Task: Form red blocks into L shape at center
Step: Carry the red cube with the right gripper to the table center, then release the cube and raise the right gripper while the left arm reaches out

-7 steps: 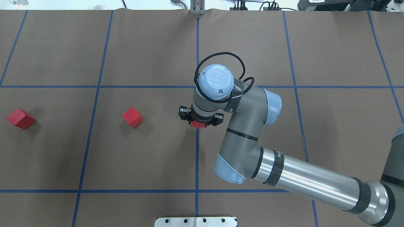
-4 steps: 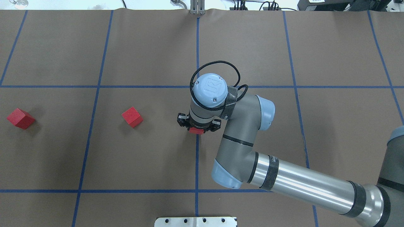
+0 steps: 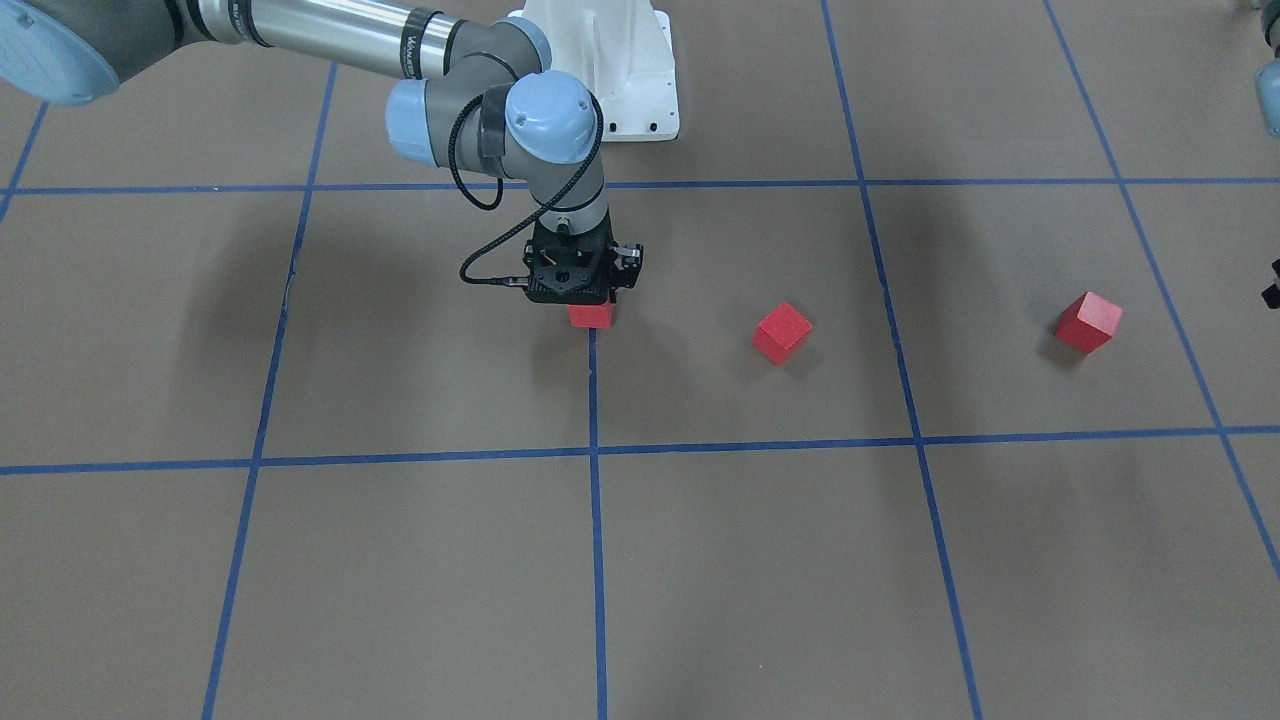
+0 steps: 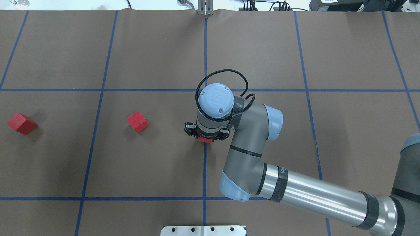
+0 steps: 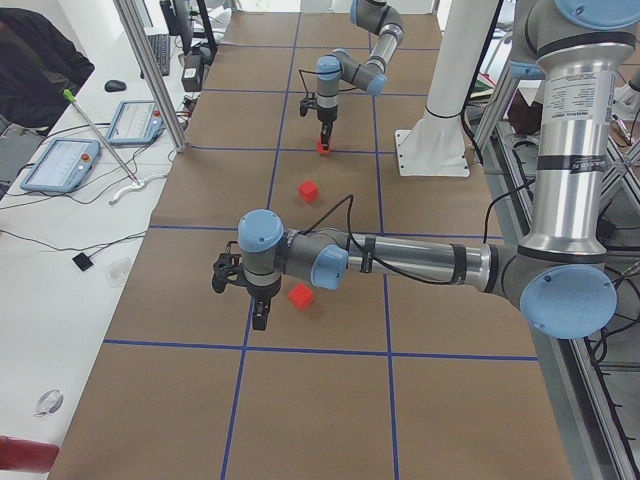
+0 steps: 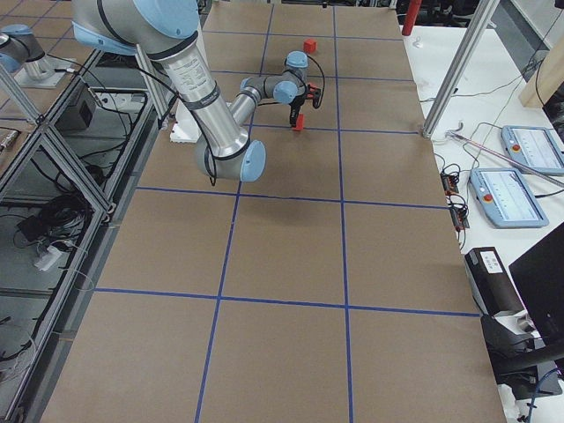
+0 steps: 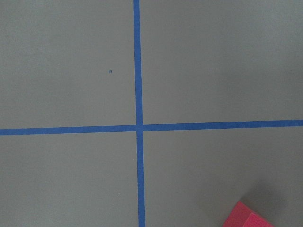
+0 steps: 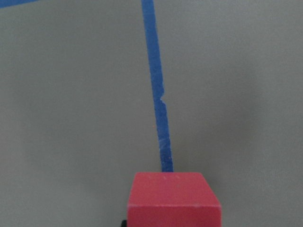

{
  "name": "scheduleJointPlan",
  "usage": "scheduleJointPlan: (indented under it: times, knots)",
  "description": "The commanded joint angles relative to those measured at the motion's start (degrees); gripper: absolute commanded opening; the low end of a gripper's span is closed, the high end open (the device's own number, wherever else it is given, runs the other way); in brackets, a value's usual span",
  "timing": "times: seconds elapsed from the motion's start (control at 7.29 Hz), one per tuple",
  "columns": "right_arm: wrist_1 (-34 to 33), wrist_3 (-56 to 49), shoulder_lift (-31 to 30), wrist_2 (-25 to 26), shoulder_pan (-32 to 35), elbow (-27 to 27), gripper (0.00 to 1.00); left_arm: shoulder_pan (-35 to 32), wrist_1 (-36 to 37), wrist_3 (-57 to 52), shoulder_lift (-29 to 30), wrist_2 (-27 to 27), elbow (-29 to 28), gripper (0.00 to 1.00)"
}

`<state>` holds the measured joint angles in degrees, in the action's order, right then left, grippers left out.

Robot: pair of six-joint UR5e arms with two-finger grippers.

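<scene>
My right gripper (image 4: 205, 137) is shut on a red block (image 4: 205, 140) and holds it on the blue tape line (image 4: 204, 164) at the table's center. The block (image 3: 591, 316) is at or just above the paper, and I cannot tell if it touches. It fills the bottom of the right wrist view (image 8: 173, 198). A second red block (image 4: 137, 121) lies one square to the left, and a third (image 4: 21, 123) lies far left. My left gripper (image 5: 258, 318) hovers beside the third block (image 5: 299, 296). I cannot tell if it is open.
The white metal base plate (image 4: 203, 230) sits at the table's near edge. Blue tape lines (image 7: 137, 127) divide the brown paper into squares. Tablets and cables (image 5: 60, 165) lie on a side table on the operators' side.
My right gripper has come lower and a little nearer the robot with the red block in it. The two loose blocks have not moved.
</scene>
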<state>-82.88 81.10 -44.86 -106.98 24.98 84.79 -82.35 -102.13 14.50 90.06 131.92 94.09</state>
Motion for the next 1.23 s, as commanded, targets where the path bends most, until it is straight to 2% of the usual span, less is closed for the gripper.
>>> scheduleJointPlan:
  times: [0.0, 0.14, 0.27, 0.55, 0.69, 0.82, 0.96, 1.1]
  knots:
    - [0.09, 0.37, -0.05, 2.04, -0.46, 0.63, 1.00, 0.09, -0.09, 0.09, 0.20, 0.78, 1.09, 1.00]
    - [-0.09, 0.03, -0.75, 1.34, -0.37, 3.08, 1.00, 1.39, -0.18, 0.17, 0.20, 5.49, 1.27, 1.00]
    - [-0.52, -0.24, -3.45, 0.03, 0.94, 7.89, 1.00, 1.75, -1.57, 5.92, 0.55, 7.37, 1.36, 1.00]
    - [-0.53, -0.42, -10.04, -10.73, 11.00, 16.77, 1.00, 12.33, -8.42, 32.82, 5.89, 6.68, 1.45, 1.00]
    - [-0.53, -0.50, -11.99, -15.67, 16.10, 17.68, 1.00, 17.18, -8.96, 41.48, 9.31, 6.33, 2.67, 1.00]
    - [-0.44, -2.59, -14.18, -17.63, 18.85, 17.60, 1.00, 21.75, -8.97, 54.80, 14.39, 4.85, 3.03, 1.00]
    - [-0.27, -6.27, -15.94, -18.00, 20.79, 17.43, 1.00, 27.71, -8.97, 65.20, 17.40, -0.12, 3.73, 1.00]
    - [0.08, -9.44, -17.79, -18.00, 23.08, 17.17, 1.00, 32.65, -8.79, 70.96, 19.26, -4.70, 4.26, 1.00]
